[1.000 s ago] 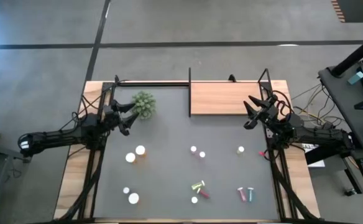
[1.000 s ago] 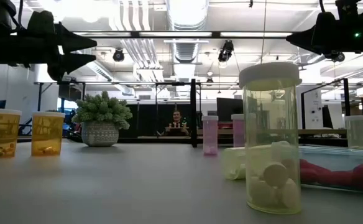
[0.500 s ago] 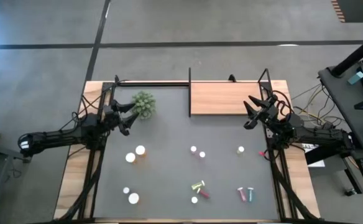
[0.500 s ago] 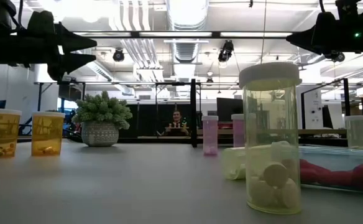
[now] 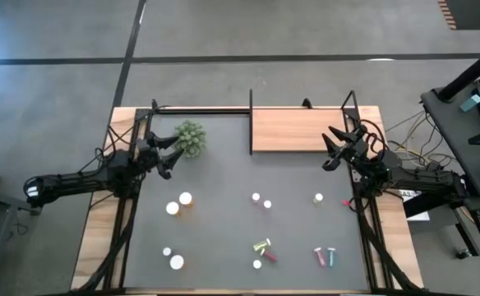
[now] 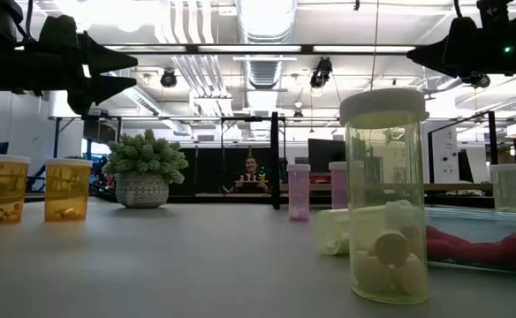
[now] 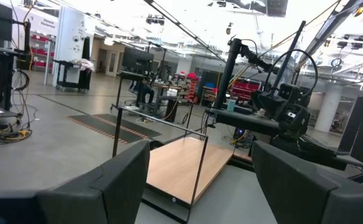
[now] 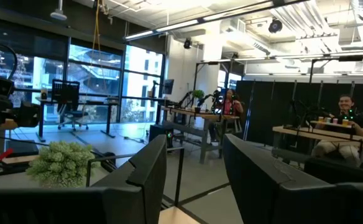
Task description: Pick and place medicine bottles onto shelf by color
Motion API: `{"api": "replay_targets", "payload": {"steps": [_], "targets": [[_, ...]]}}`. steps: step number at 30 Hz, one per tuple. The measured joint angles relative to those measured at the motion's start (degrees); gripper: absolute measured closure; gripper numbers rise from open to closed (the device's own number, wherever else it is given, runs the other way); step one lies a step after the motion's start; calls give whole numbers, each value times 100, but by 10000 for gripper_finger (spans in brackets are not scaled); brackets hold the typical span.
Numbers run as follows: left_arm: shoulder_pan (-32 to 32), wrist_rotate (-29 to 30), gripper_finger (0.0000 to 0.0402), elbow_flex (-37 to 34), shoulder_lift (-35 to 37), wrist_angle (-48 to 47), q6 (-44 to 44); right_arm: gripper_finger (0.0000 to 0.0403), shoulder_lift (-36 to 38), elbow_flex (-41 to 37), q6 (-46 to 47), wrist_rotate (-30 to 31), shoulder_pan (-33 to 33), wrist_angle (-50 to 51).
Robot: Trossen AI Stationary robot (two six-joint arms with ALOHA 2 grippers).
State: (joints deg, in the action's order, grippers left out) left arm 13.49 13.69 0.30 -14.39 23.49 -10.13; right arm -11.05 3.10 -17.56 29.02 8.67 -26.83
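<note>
Bottles (image 5: 256,197) apparently off shelf (image 5: 293,130)

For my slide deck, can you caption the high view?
Both grippers, left and right, hover open and empty; bottles dot the table, shelf bare.

It was an open-plan robotics lab in an industrial hall — exposed ducts (image 6: 262,35) and track lights ran overhead above a concrete floor (image 5: 248,29). Beyond the test table (image 6: 152,265) stood black-framed workbenches (image 8: 191,115), office chairs (image 8: 66,93) and glass walls (image 8: 94,74) — people (image 8: 346,106) sat at desks.
</note>
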Motion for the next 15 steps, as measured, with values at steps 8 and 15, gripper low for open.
{"api": "replay_targets", "payload": {"steps": [8, 15], "targets": [[-1, 0, 134, 0, 0, 0, 2, 255, -2, 1, 576, -3, -2, -122], [1, 0, 134, 0, 1, 1, 1, 255, -2, 1, 3536, -50, -2, -120]]}}
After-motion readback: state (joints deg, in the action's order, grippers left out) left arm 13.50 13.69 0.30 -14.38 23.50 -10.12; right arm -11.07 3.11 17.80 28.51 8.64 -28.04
